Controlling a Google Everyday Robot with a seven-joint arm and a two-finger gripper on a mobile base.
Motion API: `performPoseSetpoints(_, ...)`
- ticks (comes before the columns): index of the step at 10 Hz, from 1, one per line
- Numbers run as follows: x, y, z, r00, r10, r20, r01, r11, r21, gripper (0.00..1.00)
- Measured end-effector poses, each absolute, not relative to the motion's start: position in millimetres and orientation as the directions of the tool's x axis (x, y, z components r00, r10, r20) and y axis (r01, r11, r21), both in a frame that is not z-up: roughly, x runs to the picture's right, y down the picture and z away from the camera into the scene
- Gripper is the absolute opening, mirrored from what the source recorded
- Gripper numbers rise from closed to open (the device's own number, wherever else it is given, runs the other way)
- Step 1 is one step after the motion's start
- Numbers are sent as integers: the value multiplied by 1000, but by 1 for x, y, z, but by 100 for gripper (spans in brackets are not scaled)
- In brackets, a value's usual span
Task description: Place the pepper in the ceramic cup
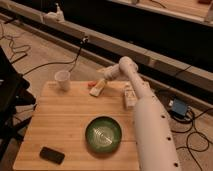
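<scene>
The small red-orange pepper lies on the wooden table near its far edge. It touches the left end of a pale beige wedge. The white ceramic cup stands upright at the table's far left corner, a short way left of the pepper. My gripper is low over the far edge, just right of the pepper and above the wedge. The white arm reaches in from the lower right.
A glossy green bowl sits near the table's front centre. A black phone lies at the front left. A small white and tan object lies beside the arm on the right. Cables run across the floor behind the table.
</scene>
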State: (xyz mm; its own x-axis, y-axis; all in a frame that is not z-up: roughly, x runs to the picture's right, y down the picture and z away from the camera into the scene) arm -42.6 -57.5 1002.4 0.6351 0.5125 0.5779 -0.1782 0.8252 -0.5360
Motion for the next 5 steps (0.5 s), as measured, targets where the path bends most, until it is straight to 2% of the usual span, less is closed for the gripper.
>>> performPoseSetpoints(2,-56,-50,1010,641,506,578,-151,821,-551,61)
performPoseSetpoints(5,-62,-37,1023,661,500,559,-124,808,-576,31)
